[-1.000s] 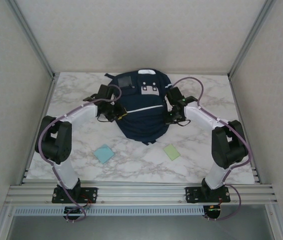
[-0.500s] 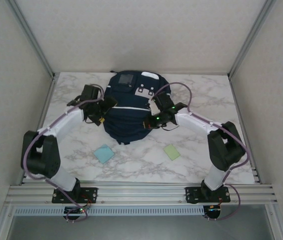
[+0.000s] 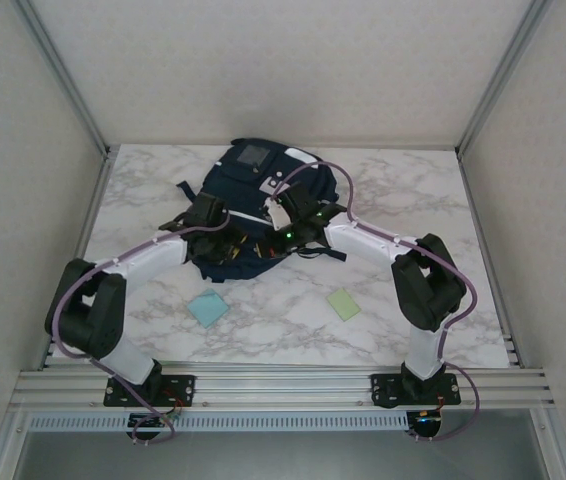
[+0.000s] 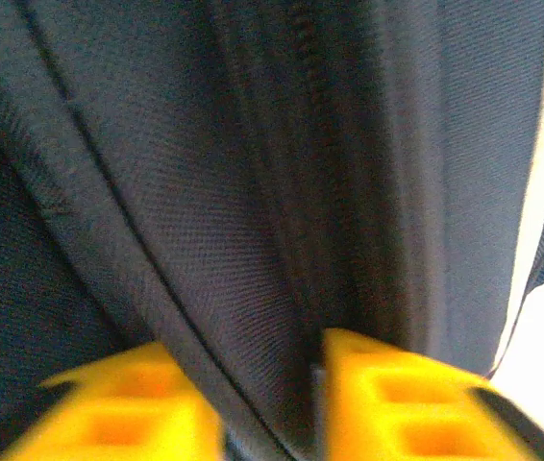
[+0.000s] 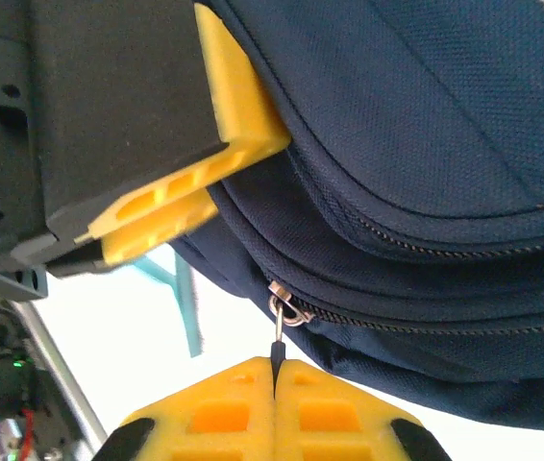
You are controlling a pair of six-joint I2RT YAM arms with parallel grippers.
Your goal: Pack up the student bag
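One dark navy fabric backpack [image 3: 253,190], near edge hidden; my right claw [image 5: 274,370] clamps its zipper pull [image 5: 277,338], left claw [image 4: 253,384] pinches fabric.

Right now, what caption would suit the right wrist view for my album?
Yellow jaws shut on the zipper pull of a navy student bag.

The backpack [image 3: 248,185] has shifted left and bunched up. The left gripper [image 3: 221,238] and right gripper [image 3: 283,233] have moved inward, close together at its near edge.
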